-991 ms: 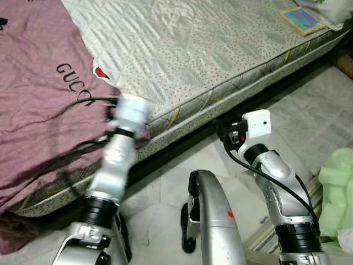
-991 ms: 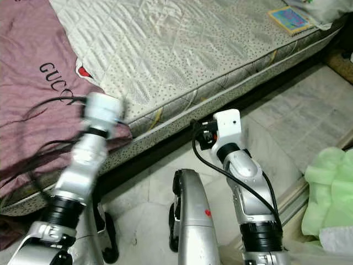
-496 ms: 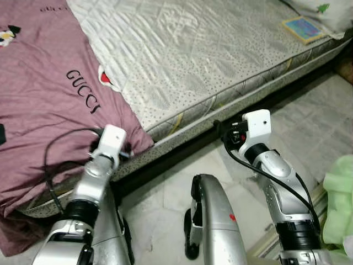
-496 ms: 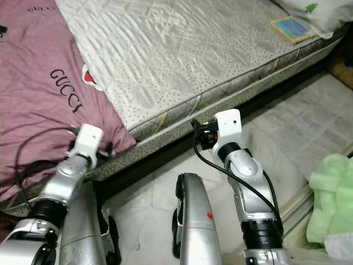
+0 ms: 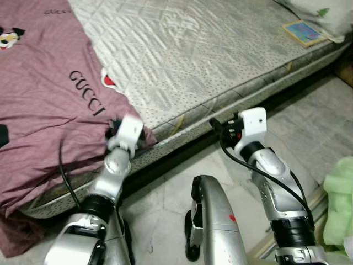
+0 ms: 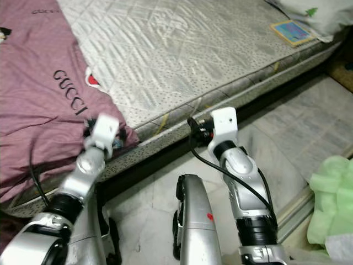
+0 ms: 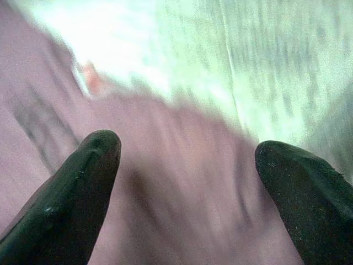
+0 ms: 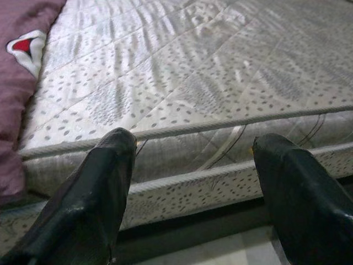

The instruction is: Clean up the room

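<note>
The left pincer is spread wide, both black fingers apart with nothing between them, and it's aimed straight at the mauve bed cover where the cloth hangs over the near edge of the bed, so it looks lined up to pinch the hem rather than reach onto the flat part. That wrist view is blurry, so whether the tips are touching the fabric yet is hard to call; from the head camera the wrist sits just beside the cover's corner. The right pincer is also wide and empty, pointing at the side of the mattress near the piping, held low over the floor and not working on anything, probably just parked out of the way. The cover, which seems to be the thing to tidy, lies spread across the left part of the bed with the printed lettering facing up and its lower edge drooping toward the floor. Farther off, a small book sits at the far corner of the mattress beside a pillow, and a pale green cloth is bunched on the marble floor to the robot's right.
</note>
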Motion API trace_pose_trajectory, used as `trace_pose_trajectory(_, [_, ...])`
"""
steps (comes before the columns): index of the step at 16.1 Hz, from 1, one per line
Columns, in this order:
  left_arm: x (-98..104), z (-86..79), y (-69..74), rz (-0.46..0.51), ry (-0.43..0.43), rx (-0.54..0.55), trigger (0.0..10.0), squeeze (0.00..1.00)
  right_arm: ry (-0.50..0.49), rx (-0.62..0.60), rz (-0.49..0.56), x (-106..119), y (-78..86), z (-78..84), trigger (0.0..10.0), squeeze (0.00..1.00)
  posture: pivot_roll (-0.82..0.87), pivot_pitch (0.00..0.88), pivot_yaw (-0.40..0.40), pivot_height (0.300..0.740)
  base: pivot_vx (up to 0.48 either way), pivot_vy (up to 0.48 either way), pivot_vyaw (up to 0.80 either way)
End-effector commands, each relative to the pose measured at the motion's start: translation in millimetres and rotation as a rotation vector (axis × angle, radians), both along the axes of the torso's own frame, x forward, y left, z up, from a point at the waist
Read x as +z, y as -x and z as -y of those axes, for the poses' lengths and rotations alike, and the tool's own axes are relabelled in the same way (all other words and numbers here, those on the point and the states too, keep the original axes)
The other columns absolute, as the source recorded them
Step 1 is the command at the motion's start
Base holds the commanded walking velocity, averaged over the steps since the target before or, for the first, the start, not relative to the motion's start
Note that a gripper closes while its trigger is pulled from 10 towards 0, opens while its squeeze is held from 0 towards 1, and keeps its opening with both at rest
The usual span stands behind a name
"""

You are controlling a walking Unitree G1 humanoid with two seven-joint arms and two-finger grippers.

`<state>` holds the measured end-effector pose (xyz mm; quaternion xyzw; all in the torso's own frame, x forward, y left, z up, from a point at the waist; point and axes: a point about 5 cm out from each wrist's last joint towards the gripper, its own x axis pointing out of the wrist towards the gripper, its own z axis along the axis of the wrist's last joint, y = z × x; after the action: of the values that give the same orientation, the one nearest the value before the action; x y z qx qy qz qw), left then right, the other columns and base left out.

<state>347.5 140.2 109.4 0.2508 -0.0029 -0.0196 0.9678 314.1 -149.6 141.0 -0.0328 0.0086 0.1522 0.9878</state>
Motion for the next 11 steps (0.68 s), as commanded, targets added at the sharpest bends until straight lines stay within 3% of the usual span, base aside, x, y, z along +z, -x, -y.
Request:
trace_pose_trajectory(1, [24, 4.7, 1.4, 0.134, -0.023, -0.027, 10.0, 0.00, -0.003, -0.016, 0.002, -2, -0.8, 1.5, 10.0, 0.00, -0.10, 0.153, -0.085, 0.531, 0.000, 0.000, 0.00])
trace_pose_trajectory(2, [40, 5.3, 5.7, 0.230, -0.017, -0.022, 10.0, 0.00, -0.012, -0.015, 0.005, -2, -1.6, -0.8, 10.0, 0.00, -0.09, 0.148, -0.082, 0.531, 0.000, 0.000, 0.00])
trace_pose_trajectory(4, [52, 5.5, 16.6, 0.304, 0.021, -0.010, 10.0, 0.00, -0.027, -0.009, 0.008, -2, -3.4, -5.9, 10.0, 0.00, -0.07, 0.137, -0.082, 0.531, 0.000, 0.000, 0.00])
trace_pose_trajectory(7, [58, -10.8, 42.4, 0.364, 0.099, 0.125, 10.0, 0.00, -0.055, 0.003, 0.018, -2, -8.2, -13.9, 10.0, 0.00, -0.05, 0.115, -0.082, 0.531, 0.000, 0.000, 0.00])
trace_pose_trajectory(9, [52, -32.2, 73.5, 0.365, 0.141, 0.250, 10.0, 0.00, -0.093, 0.007, 0.019, -1, -10.1, -18.5, 10.0, 0.00, -0.04, 0.100, -0.078, 0.531, 0.000, 0.000, 0.00])
trace_pose_trajectory(11, [29, -55.8, 110.5, 0.279, 0.129, 0.391, 10.0, 0.00, -0.187, 0.078, -0.018, -6, -9.5, -41.1, 10.0, 0.00, 0.01, 0.050, -0.058, 0.531, 0.000, 0.000, 0.00])
